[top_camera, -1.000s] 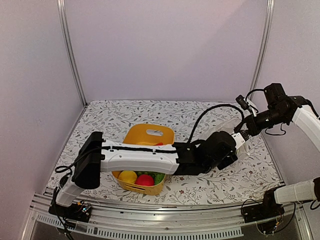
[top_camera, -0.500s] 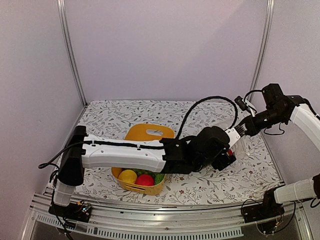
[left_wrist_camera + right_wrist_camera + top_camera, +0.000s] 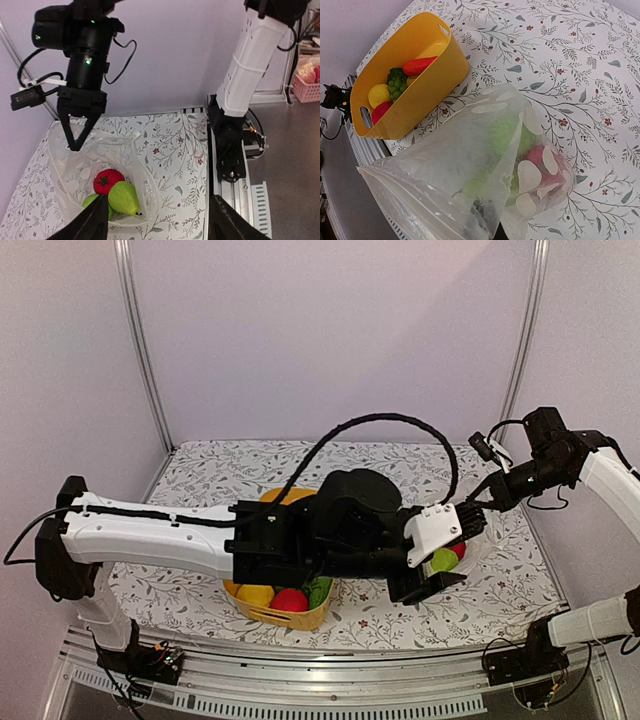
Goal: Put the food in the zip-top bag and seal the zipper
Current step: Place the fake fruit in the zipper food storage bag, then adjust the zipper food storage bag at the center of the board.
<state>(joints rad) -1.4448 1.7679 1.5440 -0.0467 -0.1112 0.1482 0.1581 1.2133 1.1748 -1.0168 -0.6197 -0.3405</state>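
**Q:** State of the left end effector [image 3: 157,200]?
**A:** Jaws wide, nothing gripped. It hangs in front of the open mouth of the bag [image 3: 65,175].

**Q:** And the right end effector [image 3: 75,146]?
**A:** Closed to a pinch on the bag's upper rim. It holds that edge lifted off the bench [image 3: 180,150], so the mouth gapes toward the left wrist.

**Q:** Contents of the bag?
**A:** A tomato [image 3: 107,181] with a pear [image 3: 123,197] touching it. A second green fruit [image 3: 89,201] lies partly behind the pear. All three lie at the bag's low end, which rests on the bench.

**Q:** The zipper?
**A:** Unsealed. The strip cannot be told apart from the rest of the plastic.

**Q:** Position of the bag?
**A:** Near the bench's right edge, about midway between the near and far edges.

**Q:** Food outside the bag?
**A:** In the basket [image 3: 420,95], close to the near edge around its middle and well apart from the bag. It holds a yellow fruit [image 3: 378,94], a red fruit [image 3: 380,111], grapes [image 3: 396,82] and a chili [image 3: 420,65] lying on top. In the top view the left arm crosses above the basket.
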